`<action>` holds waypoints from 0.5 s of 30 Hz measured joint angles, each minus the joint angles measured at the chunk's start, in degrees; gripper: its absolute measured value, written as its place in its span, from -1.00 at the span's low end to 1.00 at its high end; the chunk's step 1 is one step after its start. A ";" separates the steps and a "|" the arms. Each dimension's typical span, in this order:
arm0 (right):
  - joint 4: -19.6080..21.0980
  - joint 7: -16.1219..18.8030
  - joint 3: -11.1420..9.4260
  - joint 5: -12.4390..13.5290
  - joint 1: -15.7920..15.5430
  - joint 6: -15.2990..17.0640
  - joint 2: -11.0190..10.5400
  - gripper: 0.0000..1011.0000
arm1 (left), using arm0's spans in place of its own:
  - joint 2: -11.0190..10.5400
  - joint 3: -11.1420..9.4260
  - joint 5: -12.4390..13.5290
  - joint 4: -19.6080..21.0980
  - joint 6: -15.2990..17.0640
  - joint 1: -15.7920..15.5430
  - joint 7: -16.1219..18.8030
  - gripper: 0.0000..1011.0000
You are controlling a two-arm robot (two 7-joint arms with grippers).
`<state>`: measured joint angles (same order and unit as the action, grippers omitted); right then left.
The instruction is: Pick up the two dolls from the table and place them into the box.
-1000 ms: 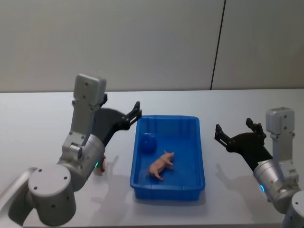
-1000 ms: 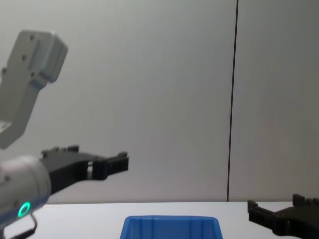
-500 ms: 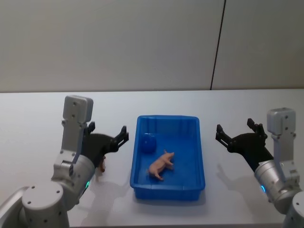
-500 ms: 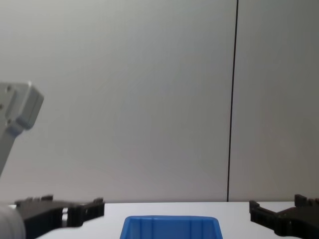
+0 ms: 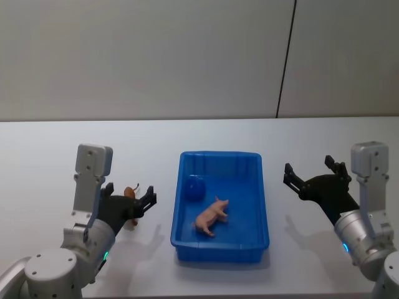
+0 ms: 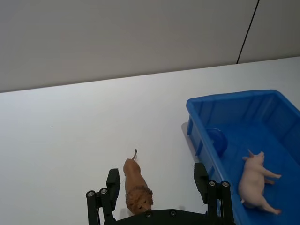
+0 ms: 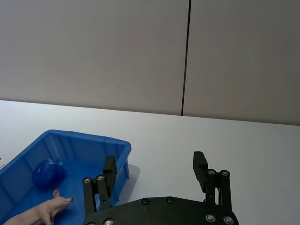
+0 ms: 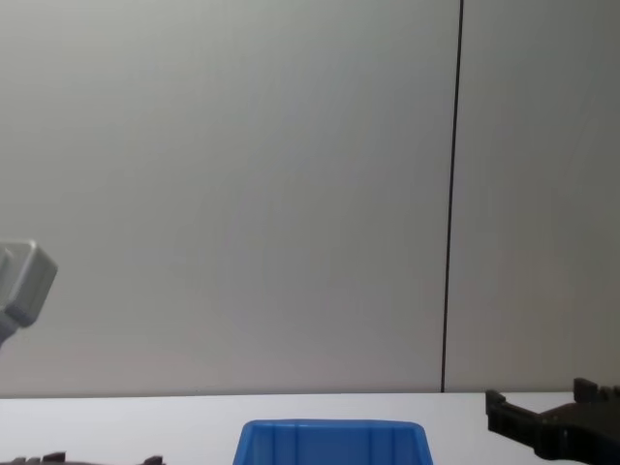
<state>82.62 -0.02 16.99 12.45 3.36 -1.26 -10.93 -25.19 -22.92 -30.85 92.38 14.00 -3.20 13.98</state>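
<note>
1. The left gripper (image 6: pixel 156 190) has come down from above the box's (image 5: pixel 265 215) left rim to the table (image 5: pixel 50 162), fingers spread wide around the brown lion doll (image 6: pixel 136 186), not yet touching.
2. A pink pig doll (image 5: pixel 211 216) already lies in the box.
3. The right gripper (image 5: pixel 310 175) waits beside the box, fingers apart, empty.
4. Closing on the lion looks next.

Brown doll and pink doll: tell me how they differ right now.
The brown doll is on the white table beside the box, between the open left claw fingers; the pink doll is inside the blue box. The brown one stands upright; the pink one lies on its side. The brown doll has a thin upturned tail. Both are small four-legged animal figures.
</note>
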 joint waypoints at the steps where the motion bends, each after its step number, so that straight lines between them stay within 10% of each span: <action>1: 0.01 -0.01 0.00 0.00 -0.01 0.00 0.00 0.98 | 0.11 0.13 -0.18 -0.58 0.00 -0.09 -0.01 0.98; 15: 0.02 -0.02 0.01 0.00 -0.04 0.00 -0.01 0.98 | 1.72 1.19 -1.79 -7.08 -1.38 -2.22 -1.93 0.98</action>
<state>82.64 -0.05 17.00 12.44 3.32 -1.26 -10.93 -23.47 -21.74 -32.64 85.30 12.62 -5.42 12.05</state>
